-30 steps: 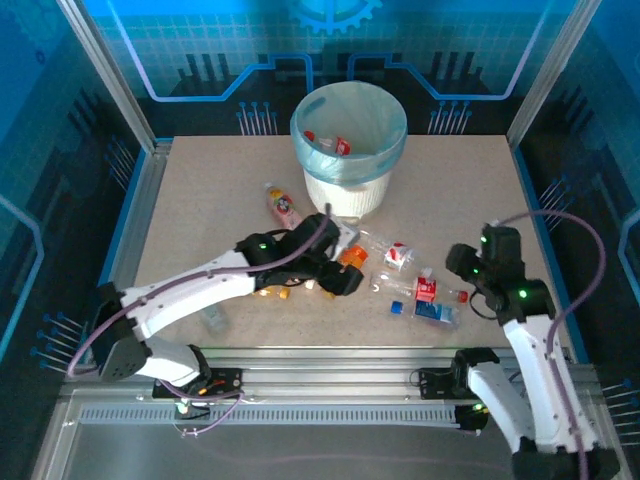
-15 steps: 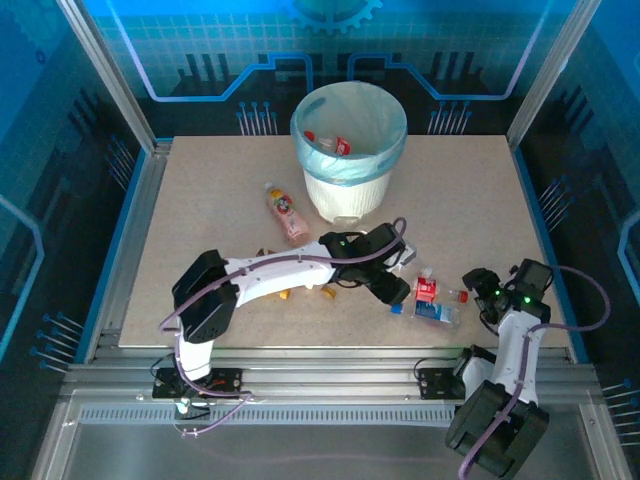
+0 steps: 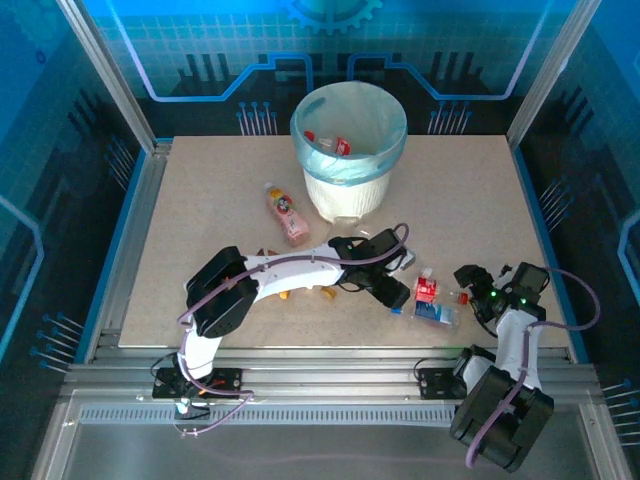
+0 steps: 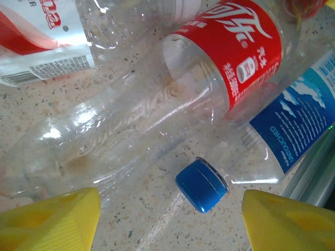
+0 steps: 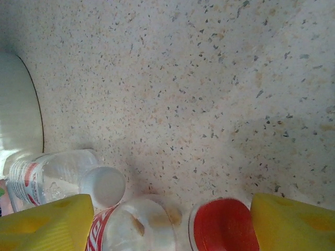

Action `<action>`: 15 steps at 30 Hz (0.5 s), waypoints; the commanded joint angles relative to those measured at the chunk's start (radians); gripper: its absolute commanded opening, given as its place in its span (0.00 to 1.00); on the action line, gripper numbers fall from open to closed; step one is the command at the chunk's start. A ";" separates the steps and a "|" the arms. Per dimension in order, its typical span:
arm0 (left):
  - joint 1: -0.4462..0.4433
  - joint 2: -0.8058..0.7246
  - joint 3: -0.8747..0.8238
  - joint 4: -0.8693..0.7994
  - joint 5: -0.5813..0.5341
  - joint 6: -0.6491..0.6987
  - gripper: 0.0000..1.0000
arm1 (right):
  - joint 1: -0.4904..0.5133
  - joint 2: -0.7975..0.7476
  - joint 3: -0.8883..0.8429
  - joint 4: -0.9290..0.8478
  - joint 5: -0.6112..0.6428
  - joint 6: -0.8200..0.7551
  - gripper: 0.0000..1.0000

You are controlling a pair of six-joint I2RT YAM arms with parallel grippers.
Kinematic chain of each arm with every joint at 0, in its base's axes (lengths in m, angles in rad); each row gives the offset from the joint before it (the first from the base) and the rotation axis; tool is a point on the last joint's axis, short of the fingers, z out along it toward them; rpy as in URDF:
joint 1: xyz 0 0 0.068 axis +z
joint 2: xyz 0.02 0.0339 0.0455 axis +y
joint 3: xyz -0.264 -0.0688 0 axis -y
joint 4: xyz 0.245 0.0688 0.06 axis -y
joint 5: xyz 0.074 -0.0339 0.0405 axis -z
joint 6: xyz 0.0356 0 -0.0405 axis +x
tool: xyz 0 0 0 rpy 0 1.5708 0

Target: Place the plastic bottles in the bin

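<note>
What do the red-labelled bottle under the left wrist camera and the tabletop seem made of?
The red-labelled bottle: thin clear plastic, glossy; the speckled surface shows through it and highlights streak its wall. The tabletop: matte beige board with dark flecks, perhaps laminate or composite; the look alone leaves that open.

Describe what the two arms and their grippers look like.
The left arm and right arm have white links joined by black joints that carry small green lights. A purple cable loops along each arm. The left gripper and right gripper each end in two blunt yellow fingers.
</note>
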 commanded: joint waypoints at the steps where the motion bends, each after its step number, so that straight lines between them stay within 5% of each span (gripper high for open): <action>1: 0.013 0.039 -0.028 0.032 0.033 -0.029 0.73 | -0.016 0.026 -0.027 0.043 -0.035 0.010 0.80; 15: 0.020 0.052 -0.073 0.067 0.039 -0.080 0.73 | -0.016 0.061 -0.029 0.067 -0.087 0.028 0.80</action>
